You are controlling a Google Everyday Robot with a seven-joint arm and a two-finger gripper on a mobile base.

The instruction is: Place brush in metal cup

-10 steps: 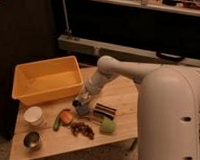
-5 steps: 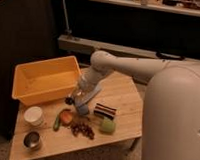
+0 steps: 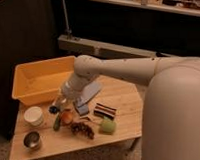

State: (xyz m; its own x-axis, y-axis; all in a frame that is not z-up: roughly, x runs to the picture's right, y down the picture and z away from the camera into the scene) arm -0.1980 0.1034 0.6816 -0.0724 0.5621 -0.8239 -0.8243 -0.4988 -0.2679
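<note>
the gripper (image 3: 57,104), closed on the brush (image 3: 53,110), hangs just beside the yellow bin (image 3: 28,81).

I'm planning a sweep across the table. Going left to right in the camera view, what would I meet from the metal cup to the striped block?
metal cup → brush, held in the shut gripper just in front of the yellow bin → orange object → brown knobbly cluster → dark striped block

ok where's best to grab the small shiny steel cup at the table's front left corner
The small shiny steel cup stands upright with its mouth open upward, and its low round wall offers little for a side pinch. It is probably best taken by the rim from straight above, one finger inside and one outside. The gripper is shut, down by the front edge of the yellow plastic bin.
</note>
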